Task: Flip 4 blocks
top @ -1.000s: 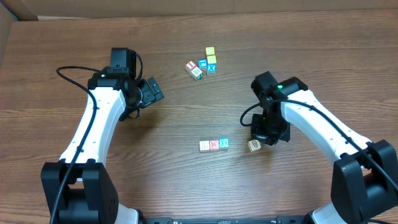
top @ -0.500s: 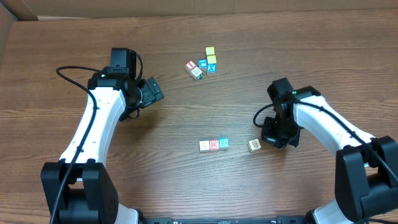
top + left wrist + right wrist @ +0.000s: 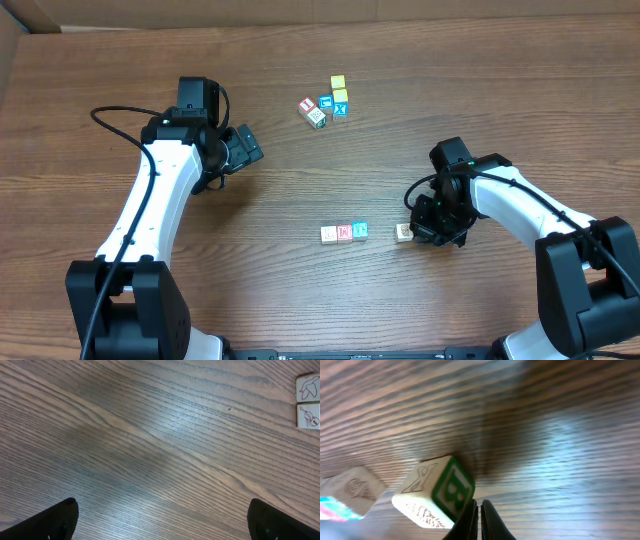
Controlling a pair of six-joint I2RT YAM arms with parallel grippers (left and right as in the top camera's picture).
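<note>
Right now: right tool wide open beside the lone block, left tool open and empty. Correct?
No. The right tool is shut, as the right wrist view shows, beside the lone block. The left tool is open and empty.

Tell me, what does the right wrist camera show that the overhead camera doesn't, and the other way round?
Only the right wrist view shows close detail: a green letter B on one face of the pale block, and the right gripper shut, its tips right beside that block. Only the overhead view shows the layout: the left gripper far off on the other side, the whole row of three blocks, and a cluster of blocks farther back. Both show the pale block, the right gripper and the wooden table.
</note>
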